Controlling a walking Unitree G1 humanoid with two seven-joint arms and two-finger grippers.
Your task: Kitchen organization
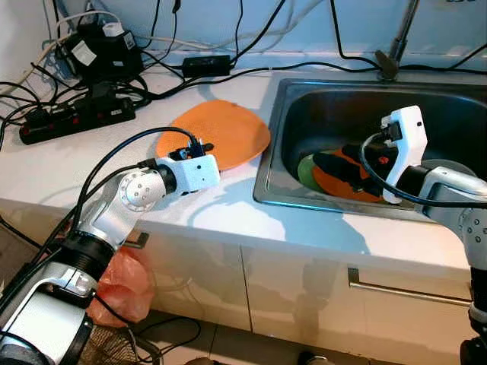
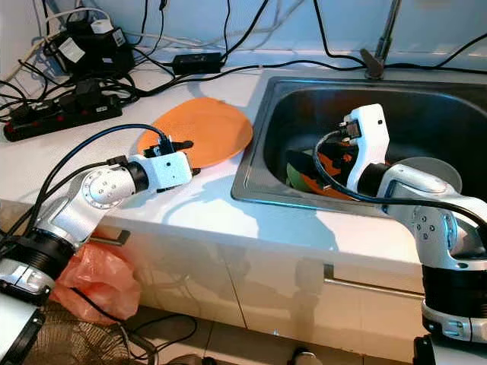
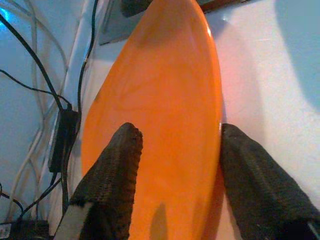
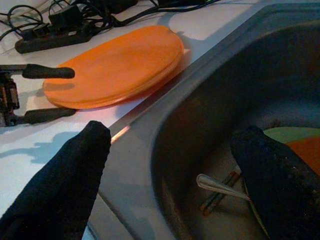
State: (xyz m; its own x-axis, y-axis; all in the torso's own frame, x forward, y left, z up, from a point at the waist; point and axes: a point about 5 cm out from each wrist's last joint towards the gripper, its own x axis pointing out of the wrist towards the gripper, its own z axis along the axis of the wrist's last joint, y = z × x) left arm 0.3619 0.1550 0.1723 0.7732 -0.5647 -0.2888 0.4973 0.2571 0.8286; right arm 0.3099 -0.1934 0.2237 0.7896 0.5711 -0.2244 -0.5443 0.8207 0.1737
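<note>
An orange plate [image 1: 221,129] lies flat on the white counter [image 1: 91,167], just left of the steel sink [image 1: 268,163]. My left gripper [image 1: 209,158] is open at the plate's near edge; in the left wrist view one finger [image 3: 112,170] rests over the plate [image 3: 160,100] and the other sits just off its rim. My right gripper [image 4: 170,165] is open above the sink, with nothing between its fingers. It hovers over a green dish [image 1: 307,173] and an orange dish [image 1: 342,185]. A metal utensil [image 4: 220,186] lies on the sink floor.
A black power strip [image 1: 76,122], adapters and tangled cables crowd the counter's back left. The faucet base [image 1: 386,65] stands behind the sink. A grey plate [image 2: 441,171] lies at the sink's right. An orange plastic bag [image 1: 125,285] hangs below the counter.
</note>
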